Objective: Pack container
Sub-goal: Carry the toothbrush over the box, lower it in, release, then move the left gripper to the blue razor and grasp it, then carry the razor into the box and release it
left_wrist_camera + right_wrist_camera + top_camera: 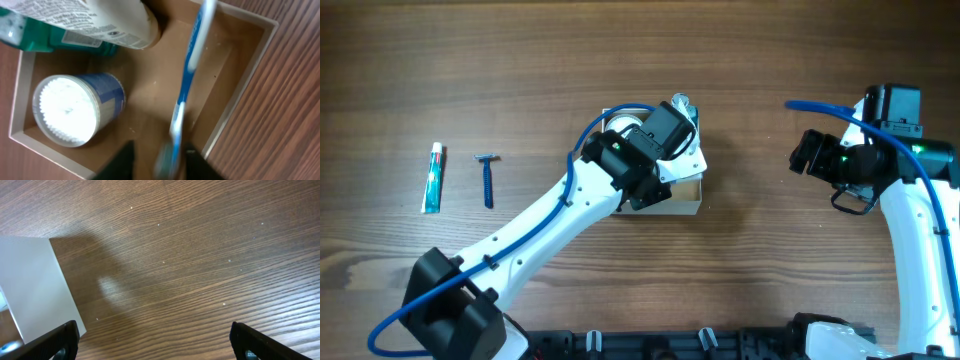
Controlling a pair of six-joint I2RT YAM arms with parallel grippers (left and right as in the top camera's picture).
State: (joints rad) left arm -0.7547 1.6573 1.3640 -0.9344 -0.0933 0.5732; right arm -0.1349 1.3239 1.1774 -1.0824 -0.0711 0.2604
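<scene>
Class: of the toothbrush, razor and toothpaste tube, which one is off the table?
The toothbrush: the left gripper holds it over the container; razor and toothpaste tube lie on the table.

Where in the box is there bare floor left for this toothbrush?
Bare floor runs down the middle of the container, between the swab tub and the opposite wall, beneath the toothbrush. Crowded: the corner with the white bottle and green toiletry.

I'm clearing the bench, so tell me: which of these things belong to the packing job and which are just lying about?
Job: container; toothbrush in the left gripper; cotton-swab tub, white bottle and green bottle in it.
Lying about: toothpaste tube, razor, loose on the table; probably still to pack.
</scene>
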